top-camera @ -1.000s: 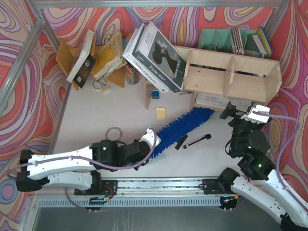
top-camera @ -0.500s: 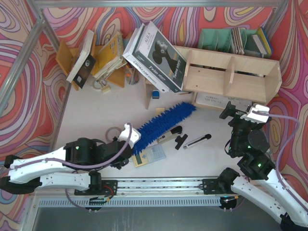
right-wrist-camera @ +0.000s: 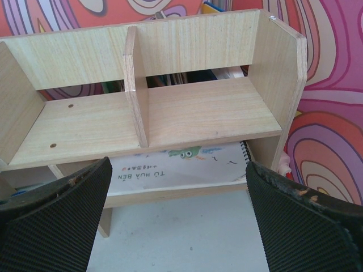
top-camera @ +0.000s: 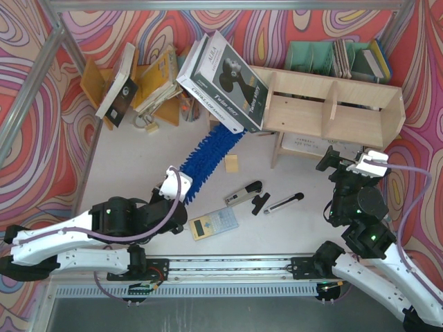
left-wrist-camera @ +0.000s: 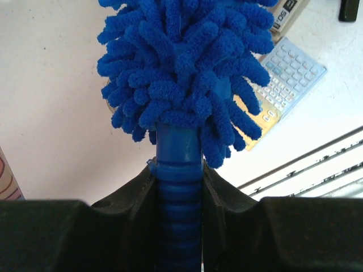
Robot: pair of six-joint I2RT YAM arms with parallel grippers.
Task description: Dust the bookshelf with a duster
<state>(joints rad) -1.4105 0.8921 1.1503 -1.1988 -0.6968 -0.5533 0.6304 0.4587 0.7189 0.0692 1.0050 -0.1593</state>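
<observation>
Thickly fluffy, bright-blue chenille duster, clamped in left pincer

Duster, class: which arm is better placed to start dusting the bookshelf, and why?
Left. The left gripper is shut on the duster, its brush pointing toward the bookshelf; the right gripper is open, holding nothing.

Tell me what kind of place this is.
Most likely a staged robot test cell, not a real room: swirl-printed backdrop walls on a metal frame, a left arm and right arm mounted on a rail, and a bookshelf on a white tabletop.
</observation>
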